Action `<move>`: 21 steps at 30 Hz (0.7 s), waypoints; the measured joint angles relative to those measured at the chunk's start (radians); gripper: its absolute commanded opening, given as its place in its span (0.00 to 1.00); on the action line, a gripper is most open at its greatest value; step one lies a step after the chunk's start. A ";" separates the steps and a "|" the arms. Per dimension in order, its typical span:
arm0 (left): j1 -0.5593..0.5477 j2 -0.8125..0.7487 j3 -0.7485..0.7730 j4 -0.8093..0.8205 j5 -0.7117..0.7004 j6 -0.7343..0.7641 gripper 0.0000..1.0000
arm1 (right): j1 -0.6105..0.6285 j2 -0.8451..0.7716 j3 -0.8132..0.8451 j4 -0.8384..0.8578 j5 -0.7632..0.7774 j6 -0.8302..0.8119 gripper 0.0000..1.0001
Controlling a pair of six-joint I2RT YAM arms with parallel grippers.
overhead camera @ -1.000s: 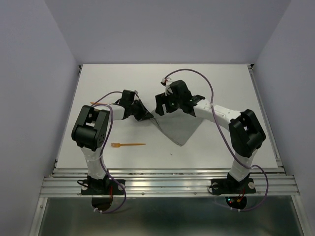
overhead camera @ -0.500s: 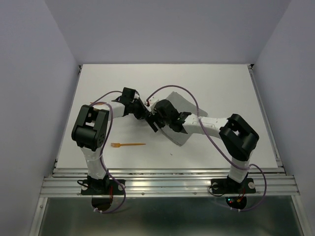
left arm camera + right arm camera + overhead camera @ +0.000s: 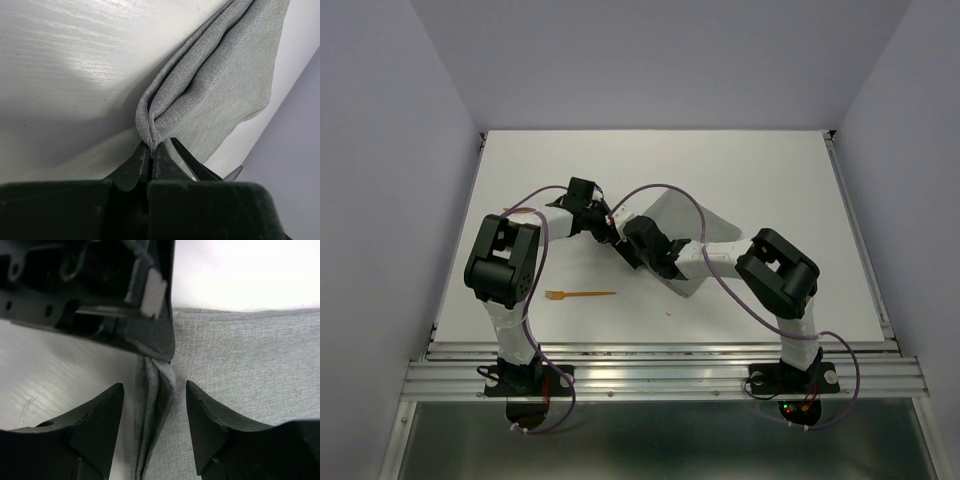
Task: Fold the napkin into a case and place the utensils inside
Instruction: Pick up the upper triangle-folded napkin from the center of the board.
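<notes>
Left gripper [image 3: 151, 156] clamps napkin [image 3: 215, 80] fold, centre. Right gripper [image 3: 154, 410] spread wide, straddling same fold. Orange fork [image 3: 582, 294] lies near-left, apart.

Right gripper [image 3: 638, 243] came down over napkin [image 3: 692, 215] fold.

Just ahead of the right gripper [image 3: 154, 390], the left gripper [image 3: 151, 152] blocks passage, pinching the napkin [image 3: 240, 370]. Bare table [image 3: 65, 375] lies to its left.
</notes>
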 measured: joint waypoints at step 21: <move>0.035 -0.040 -0.001 -0.025 0.002 0.021 0.51 | -0.047 0.039 0.034 0.038 -0.158 0.064 0.01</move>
